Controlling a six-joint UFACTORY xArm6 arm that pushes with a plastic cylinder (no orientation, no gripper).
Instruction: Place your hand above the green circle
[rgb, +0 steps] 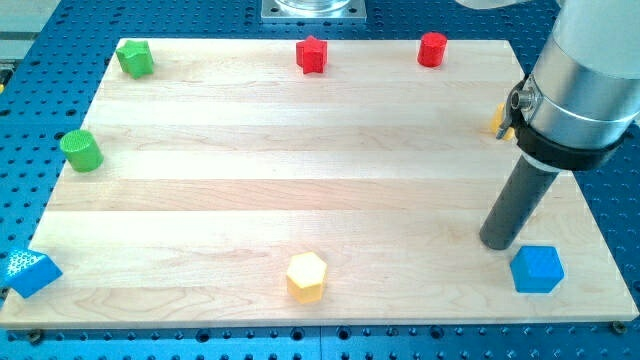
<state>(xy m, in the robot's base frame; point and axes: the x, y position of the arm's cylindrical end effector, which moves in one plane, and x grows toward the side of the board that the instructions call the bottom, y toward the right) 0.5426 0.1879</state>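
The green circle (81, 150), a short green cylinder, sits at the board's left edge, about mid-height in the view. My tip (498, 243) rests on the board at the view's lower right, far from the green circle and just left of and above a blue block (537, 269). The dark rod rises from the tip into the grey arm body (585, 70) at the upper right.
A green star-like block (135, 58) is at top left. A red star (312, 54) and a red cylinder (432, 49) are at the top edge. A yellow hexagon (306, 276) is at bottom centre, a blue triangle-like block (30, 272) at bottom left. A yellow block (498, 118) peeks from behind the arm.
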